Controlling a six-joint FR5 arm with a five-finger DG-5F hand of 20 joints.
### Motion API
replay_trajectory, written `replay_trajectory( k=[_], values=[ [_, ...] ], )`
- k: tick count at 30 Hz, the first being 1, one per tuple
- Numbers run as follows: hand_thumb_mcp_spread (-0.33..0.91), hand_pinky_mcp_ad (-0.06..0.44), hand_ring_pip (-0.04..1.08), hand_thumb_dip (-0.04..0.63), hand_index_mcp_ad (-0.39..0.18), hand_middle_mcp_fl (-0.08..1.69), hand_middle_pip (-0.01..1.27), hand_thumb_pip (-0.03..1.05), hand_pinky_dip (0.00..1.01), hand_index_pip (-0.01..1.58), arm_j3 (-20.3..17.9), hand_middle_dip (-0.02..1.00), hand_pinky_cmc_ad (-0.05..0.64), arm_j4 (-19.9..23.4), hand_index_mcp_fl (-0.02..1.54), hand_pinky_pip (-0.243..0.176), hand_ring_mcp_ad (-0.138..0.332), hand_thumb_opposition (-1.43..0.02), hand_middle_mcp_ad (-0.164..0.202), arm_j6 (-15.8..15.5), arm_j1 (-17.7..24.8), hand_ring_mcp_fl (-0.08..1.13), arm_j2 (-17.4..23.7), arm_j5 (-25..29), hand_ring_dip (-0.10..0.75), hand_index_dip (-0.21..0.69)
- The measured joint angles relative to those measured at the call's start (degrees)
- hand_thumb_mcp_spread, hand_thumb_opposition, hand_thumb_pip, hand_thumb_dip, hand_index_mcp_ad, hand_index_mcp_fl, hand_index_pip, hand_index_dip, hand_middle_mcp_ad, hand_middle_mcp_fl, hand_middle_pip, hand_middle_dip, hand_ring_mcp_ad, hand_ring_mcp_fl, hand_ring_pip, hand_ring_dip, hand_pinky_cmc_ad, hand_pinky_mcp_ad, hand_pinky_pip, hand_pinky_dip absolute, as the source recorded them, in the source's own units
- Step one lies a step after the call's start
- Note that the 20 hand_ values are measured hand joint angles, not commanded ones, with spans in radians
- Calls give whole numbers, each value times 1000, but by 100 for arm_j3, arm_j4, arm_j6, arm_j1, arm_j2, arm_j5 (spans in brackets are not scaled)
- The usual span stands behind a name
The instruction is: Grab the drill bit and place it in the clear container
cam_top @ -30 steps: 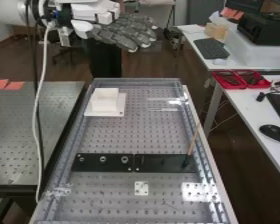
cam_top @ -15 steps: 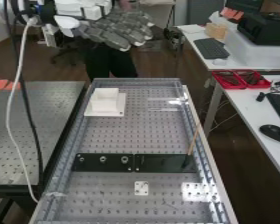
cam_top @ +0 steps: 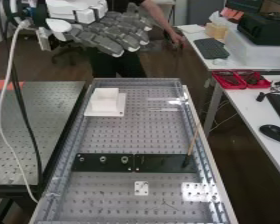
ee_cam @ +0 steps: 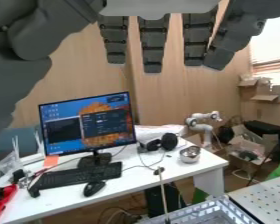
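Observation:
The hand [cam_top: 112,34] is in the high view's upper left, raised past the bench's far end, its fingers extended and apart from everything on the bench. In the wrist view the hand [ee_cam: 152,45] has straight, spread fingers with nothing between them. Small round metal pieces [cam_top: 103,159] sit in the black plate [cam_top: 114,167] across the bench; I cannot tell whether one is the drill bit. A transparent outline, perhaps the clear container [cam_top: 165,104], lies near the bench's far right corner.
A white square holder [cam_top: 105,102] sits at the bench's far left. One thin stick [cam_top: 192,142] stands tilted at the black plate's right end. Clear rails [cam_top: 69,142] edge the bench. To the right a white desk [cam_top: 247,107] carries red trays [cam_top: 240,79] and a mouse [cam_top: 275,133].
The hand has moved a little to the left and slightly down in the high view, fingers still extended. The arm's white cable has swung left. Things on the bench have stayed put.

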Motion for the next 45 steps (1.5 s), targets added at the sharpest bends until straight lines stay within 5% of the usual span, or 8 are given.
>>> replay_trajectory(
  k=[36,45],
  values=[
    [145,201,94,16,-105,73,133,349,251,66,490,264,330,669,66,-93,232,-620,77,601,-322,21,-1276,596,164,346],
    [145,201,94,16,-105,73,133,349,251,72,806,264,330,461,86,-93,232,-620,77,711,-390,21,-1537,581,164,349]
  ],
)
